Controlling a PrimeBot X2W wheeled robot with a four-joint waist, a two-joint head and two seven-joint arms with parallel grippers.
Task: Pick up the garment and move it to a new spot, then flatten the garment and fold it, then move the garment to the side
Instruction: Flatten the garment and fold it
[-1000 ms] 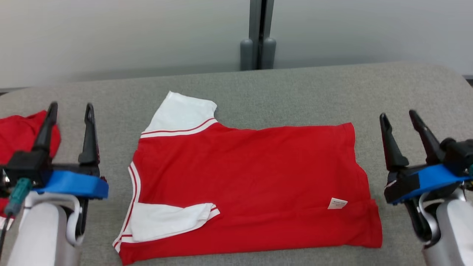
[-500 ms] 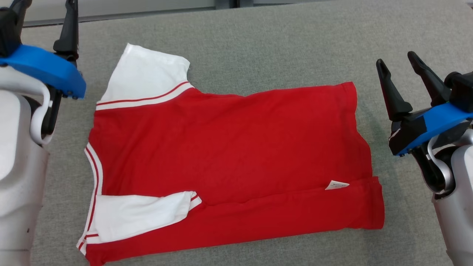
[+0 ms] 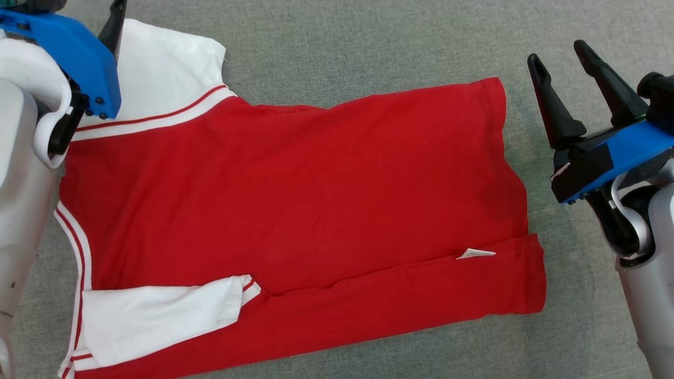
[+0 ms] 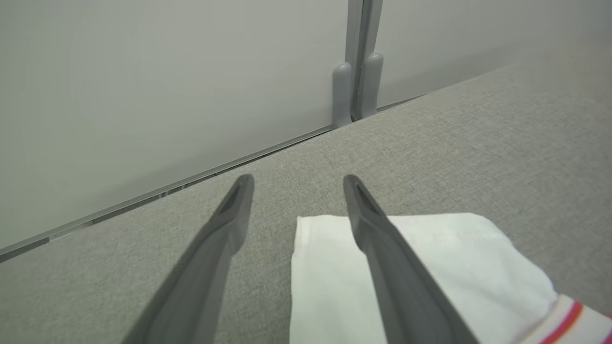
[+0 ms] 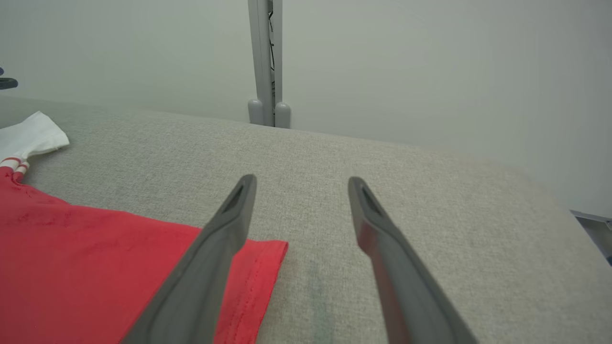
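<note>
Garment: a red garment (image 3: 295, 195) lies spread on the grey counter (image 3: 368, 42), in front of the robot and between its two arms.
Long axis: it runs from side to side, with the neck and white sleeves toward the robot's left and the hem (image 3: 513, 173) toward its right.
Fold so far: the near long edge looks turned up over the body, with the near sleeve (image 3: 158, 316) laid across it and a small white tag (image 3: 476, 253) showing at the fold line. The far sleeve (image 3: 168, 63) sticks out flat.
Left pincer: the left pincer (image 4: 297, 180) has its fingers wide apart and holds nothing. It hangs over the outer edge of the far sleeve, one finger above white cloth and the other above bare counter. Whether it touches the cloth cannot be told.
Right pincer: the right pincer (image 3: 556, 51) is also spread and empty. It sits just beside the hem's far corner, clear of the cloth.
Nearer arm: each arm has its own end. The left is nearer to a grasp, judging by its place above the sleeve.
Likely next: fold the far side toward the near side.
</note>
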